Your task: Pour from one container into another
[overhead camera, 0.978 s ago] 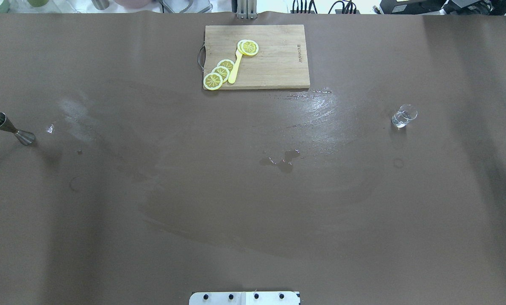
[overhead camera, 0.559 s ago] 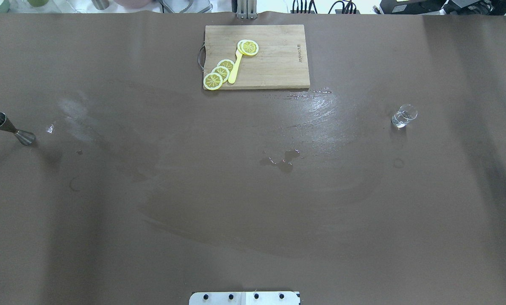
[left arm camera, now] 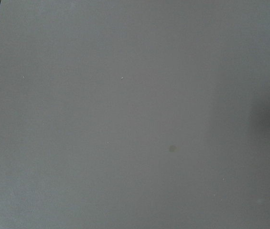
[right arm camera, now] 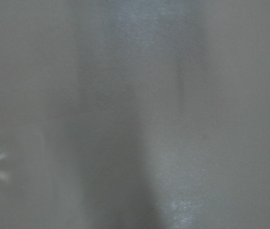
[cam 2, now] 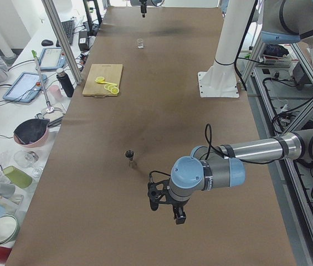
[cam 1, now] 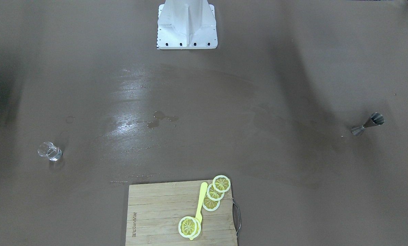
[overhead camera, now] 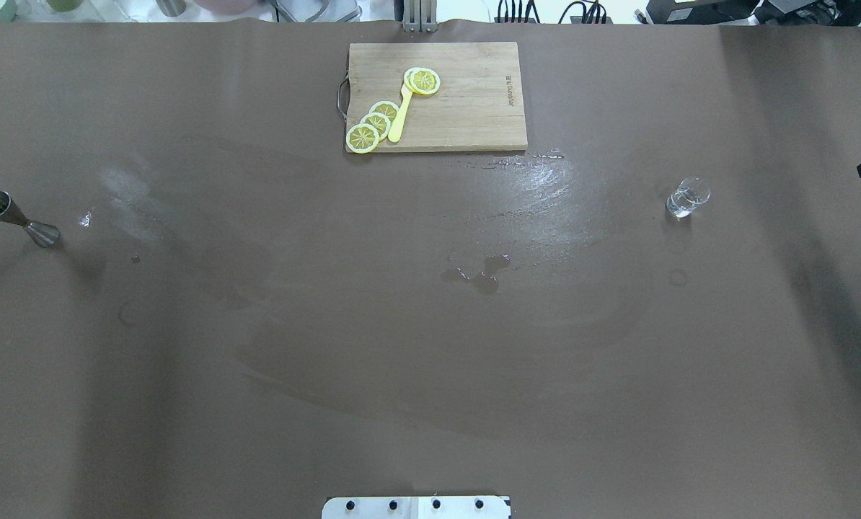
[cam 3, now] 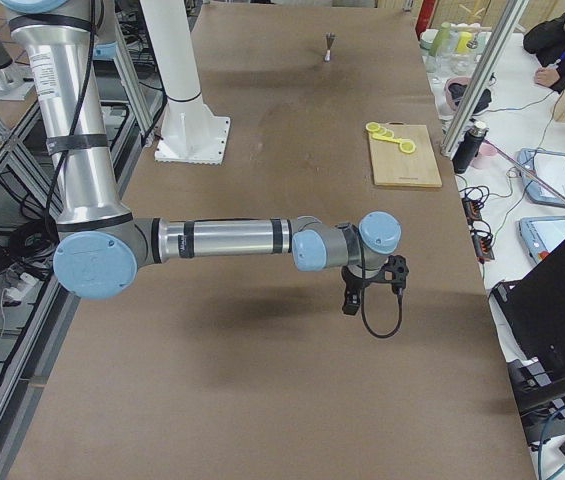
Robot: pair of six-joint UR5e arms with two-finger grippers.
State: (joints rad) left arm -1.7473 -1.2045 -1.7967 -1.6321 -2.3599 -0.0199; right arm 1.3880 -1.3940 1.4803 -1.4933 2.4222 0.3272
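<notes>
Steel and glass sit at opposite ends of the brown surface (overhead camera: 430,404). The jigger (overhead camera: 14,218) stands upright at the far left of the overhead view. The small clear glass (overhead camera: 687,197) stands at the right and seems to hold a little liquid. We judge that they are set well apart so that each lies within reach of its own arm, with the middle left open for the pour; the puddle (overhead camera: 485,277) and wet smears at mid-frame fit that reading. A wooden cutting board (overhead camera: 474,115) with lemon slices (overhead camera: 363,138) and a yellow utensil (overhead camera: 399,119) lies at the top centre, clear of both approach paths. The left claw (cam 2: 168,211) hangs pointing down in the lower middle of the left side view, near the jigger but apart from it, and its wrist camera shows only bare surface. The right claw (cam 3: 354,298) hangs over the surface at the centre right of the right side view. The overhead catches it only as a dark sliver at the right edge, and its wrist camera shows just a glint, probably the glass, at its lower left. Neither claw touches a container, and both are open. The pour looks not yet begun.
</notes>
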